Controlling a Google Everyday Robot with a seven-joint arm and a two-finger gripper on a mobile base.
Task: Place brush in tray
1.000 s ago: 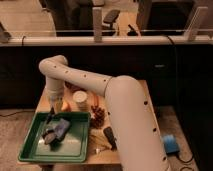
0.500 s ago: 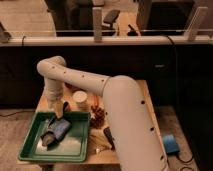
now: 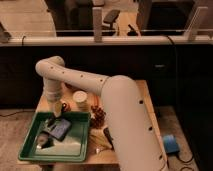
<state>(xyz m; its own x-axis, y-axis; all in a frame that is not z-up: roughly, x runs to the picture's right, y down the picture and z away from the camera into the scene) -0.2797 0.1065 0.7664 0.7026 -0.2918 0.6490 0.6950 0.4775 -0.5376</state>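
Since the brush (image 3: 60, 127) seems to lie inside the tray (image 3: 30, 152) already, the step in hand is, by my judgement, the release and the lift away. To do it well, the hand (image 3: 56, 108) should let go fully before it rises, then go straight up over the far rim. That way it neither drags the brush out nor shoves the tray along the counter (image 3: 43, 105).

From the left: the green tray sits on the counter's left half, its near rim at the front edge. Near its left wall lies the dark brush with its round head. Toward the middle a separate dark blue-grey item lies flat on the tray's floor, close to the far rim. The hand hangs just above that rim, over the brush's far end. Whether the hand is apart or together I cannot tell, nor whether it touches the brush.

Beyond the tray's far rim a pale cup (image 3: 80, 100) stands upright on the counter, its contents hidden. Just beside it lies a reddish-brown thing (image 3: 98, 116), too blurred to name. The arm (image 3: 125, 120) covers the counter's right side.
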